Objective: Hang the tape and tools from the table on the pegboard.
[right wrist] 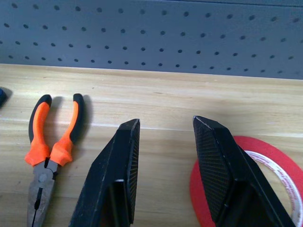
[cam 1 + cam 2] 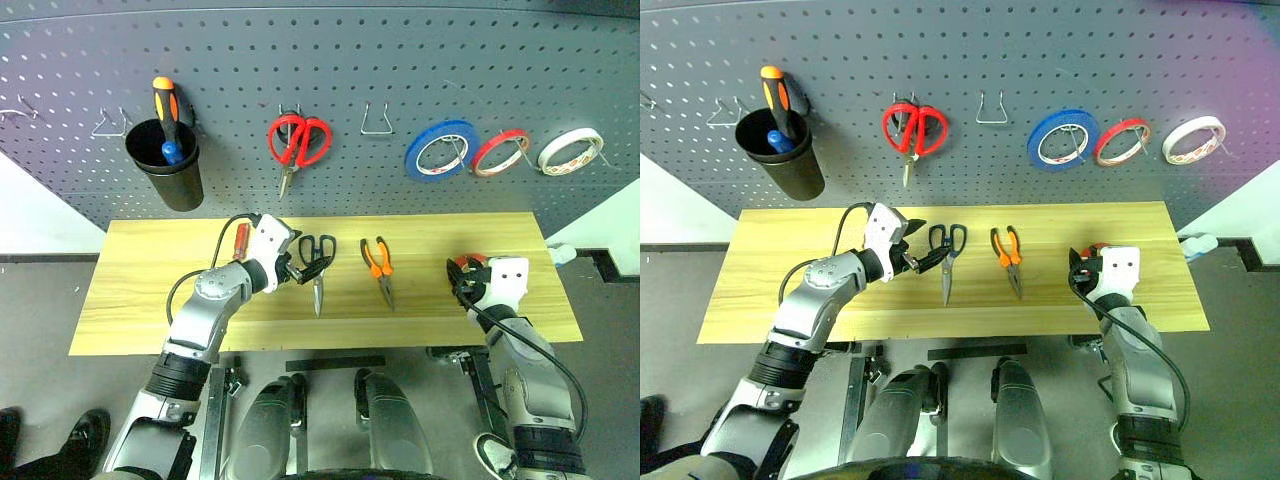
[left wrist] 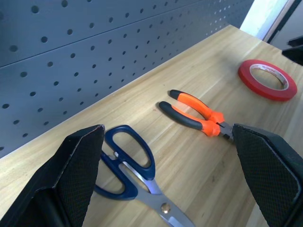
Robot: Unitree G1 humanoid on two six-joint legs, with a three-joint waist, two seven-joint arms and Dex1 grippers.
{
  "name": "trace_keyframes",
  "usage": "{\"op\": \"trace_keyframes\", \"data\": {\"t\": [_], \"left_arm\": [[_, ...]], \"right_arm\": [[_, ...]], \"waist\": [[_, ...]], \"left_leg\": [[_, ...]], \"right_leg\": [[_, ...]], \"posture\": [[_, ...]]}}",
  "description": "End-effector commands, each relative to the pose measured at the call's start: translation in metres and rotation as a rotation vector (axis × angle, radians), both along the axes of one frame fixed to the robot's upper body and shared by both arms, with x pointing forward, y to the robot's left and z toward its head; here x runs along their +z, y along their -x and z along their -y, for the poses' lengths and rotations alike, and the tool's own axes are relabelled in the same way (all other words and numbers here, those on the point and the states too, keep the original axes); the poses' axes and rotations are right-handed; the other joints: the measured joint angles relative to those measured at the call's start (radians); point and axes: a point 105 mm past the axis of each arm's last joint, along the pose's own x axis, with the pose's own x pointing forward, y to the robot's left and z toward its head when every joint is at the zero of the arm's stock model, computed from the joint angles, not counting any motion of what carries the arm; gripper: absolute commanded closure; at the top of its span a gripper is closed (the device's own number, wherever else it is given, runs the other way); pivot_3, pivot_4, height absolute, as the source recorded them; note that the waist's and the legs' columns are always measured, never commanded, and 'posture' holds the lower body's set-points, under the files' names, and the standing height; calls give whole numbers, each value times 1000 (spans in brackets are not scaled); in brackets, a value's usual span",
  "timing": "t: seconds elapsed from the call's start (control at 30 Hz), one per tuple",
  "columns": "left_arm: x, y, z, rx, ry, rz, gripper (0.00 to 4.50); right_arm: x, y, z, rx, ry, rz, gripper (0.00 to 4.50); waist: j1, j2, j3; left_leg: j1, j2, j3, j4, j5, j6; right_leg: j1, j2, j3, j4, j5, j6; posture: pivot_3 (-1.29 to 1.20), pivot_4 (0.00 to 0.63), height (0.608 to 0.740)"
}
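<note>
Dark blue-handled scissors (image 2: 318, 262) lie on the wooden table (image 2: 150, 300) with their blades toward the front edge. My left gripper (image 2: 305, 268) hovers at their handles, open wide, the handle loops (image 3: 125, 161) lying by one finger. The orange-and-black pliers (image 2: 378, 265) rest just to their right. A red tape roll (image 3: 267, 80) lies flat further right. My right gripper (image 2: 462, 280) is open beside it, one finger (image 1: 227, 170) over the roll's edge (image 1: 277, 151), nothing between the fingers. A slim red handle (image 2: 241, 240) shows behind my left wrist. The grey pegboard (image 2: 400, 60) stands behind.
On the pegboard hang a black cup (image 2: 165, 160) with an orange-and-black screwdriver, red-handled scissors (image 2: 297, 140), a blue roll (image 2: 440, 150), a red roll (image 2: 500, 152) and a whitish roll (image 2: 570, 150). Bare wire hooks (image 2: 375, 120) sit between them and at the far left (image 2: 108, 125).
</note>
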Motion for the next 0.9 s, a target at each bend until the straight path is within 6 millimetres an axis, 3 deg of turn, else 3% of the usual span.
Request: {"op": "trace_keyframes", "data": {"t": [0.03, 0.47, 0.6, 0.9], "left_arm": [[9, 0, 6, -31, 4, 44, 0], [11, 0, 2, -35, 9, 36, 0], [18, 11, 4, -151, 42, -21, 0], [39, 36, -1, -352, 33, -107, 0]], "right_arm": [[15, 4, 7, -27, -4, 62, 2646], [20, -2, 5, -24, 43, 66, 2646], [25, -7, -2, 12, 69, 70, 2646], [19, -12, 9, 16, 100, 33, 2646]], "waist": [[-5, 0, 0], [-28, 0, 0], [-30, 0, 0], [-26, 0, 0]], "left_leg": [[0, 0, 0, 0, 0, 0], [0, 0, 0, 1, 0, 0], [1, 0, 0, 1, 0, 0], [0, 0, 0, 1, 0, 0]], "right_leg": [[0, 0, 0, 0, 0, 0], [0, 0, 0, 1, 0, 0], [0, 0, 0, 1, 0, 0], [0, 0, 0, 1, 0, 0]], "posture": [[-231, 263, 695], [-206, 273, 695], [-184, 286, 695], [-146, 304, 695]]}}
